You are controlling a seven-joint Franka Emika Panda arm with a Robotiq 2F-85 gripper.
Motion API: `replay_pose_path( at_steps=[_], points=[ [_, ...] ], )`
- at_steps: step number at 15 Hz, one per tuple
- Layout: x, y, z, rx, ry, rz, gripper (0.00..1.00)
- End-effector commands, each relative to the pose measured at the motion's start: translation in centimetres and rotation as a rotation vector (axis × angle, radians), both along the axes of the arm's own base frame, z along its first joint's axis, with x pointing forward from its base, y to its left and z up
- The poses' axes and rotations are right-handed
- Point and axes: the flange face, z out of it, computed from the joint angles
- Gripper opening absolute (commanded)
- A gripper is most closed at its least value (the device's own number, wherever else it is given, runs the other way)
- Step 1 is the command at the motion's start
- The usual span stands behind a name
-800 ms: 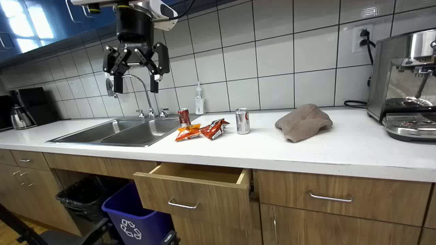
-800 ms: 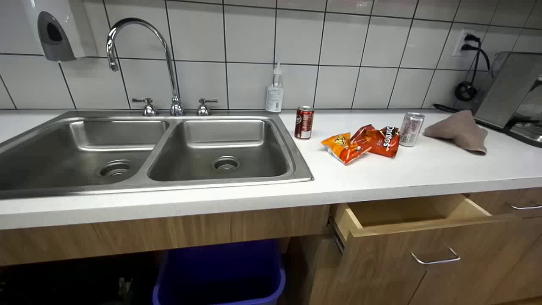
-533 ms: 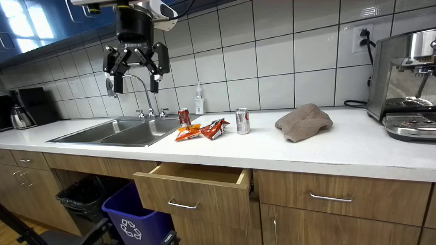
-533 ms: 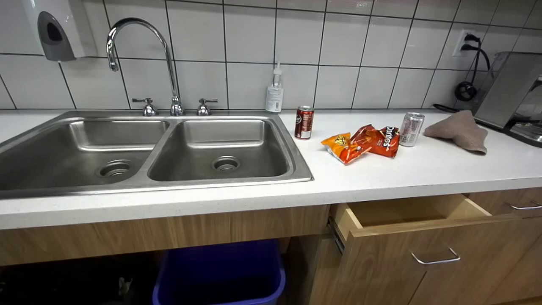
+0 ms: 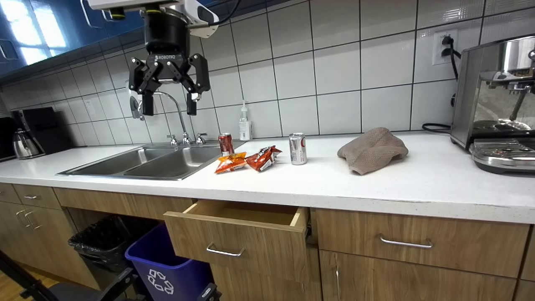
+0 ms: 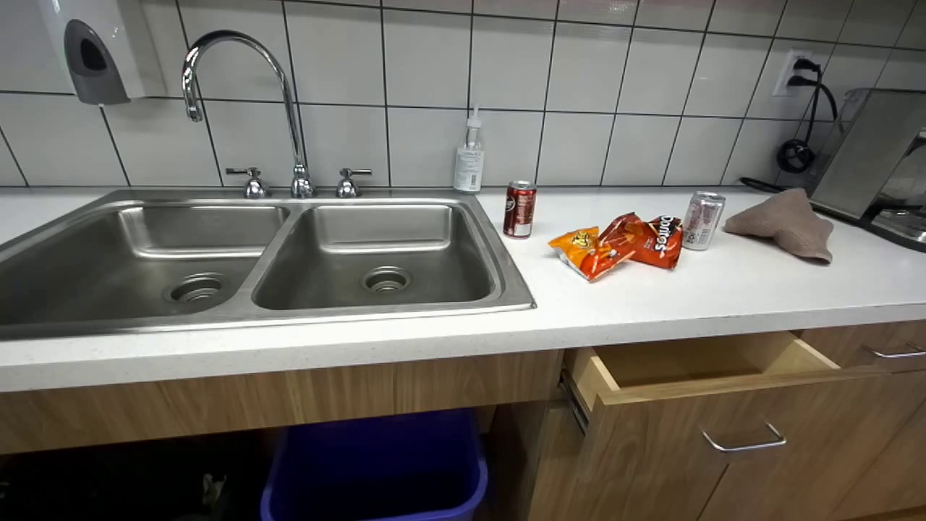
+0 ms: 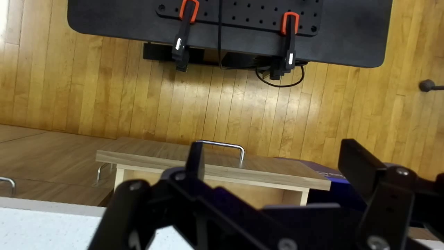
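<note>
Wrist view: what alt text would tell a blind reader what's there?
An open, empty black tool fills the foreground, partly hiding a pulled-out wooden drawer. Beyond are wooden floor and a black platform with two orange-edged clamps; white counter shows at lower left.

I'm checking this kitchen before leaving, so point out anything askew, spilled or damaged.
The open drawer juts out below the counter, while the neighbouring drawer is shut. The brown cloth sits bunched up rather than flat; whether it covers anything is hidden. No spill or clear damage shows.
</note>
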Motion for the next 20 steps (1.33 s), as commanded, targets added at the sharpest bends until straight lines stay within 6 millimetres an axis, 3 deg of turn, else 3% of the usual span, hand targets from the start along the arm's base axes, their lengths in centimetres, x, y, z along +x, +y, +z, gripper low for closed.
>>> replay_pose_path(
  at_steps=[1,20],
  points=[
    [0.1,0.2,-0.4,-0.021,-0.049,-0.012,1.0],
    [2.5,0.7,-8.6,-0.077,-0.214,-0.11,1.0]
  ],
)
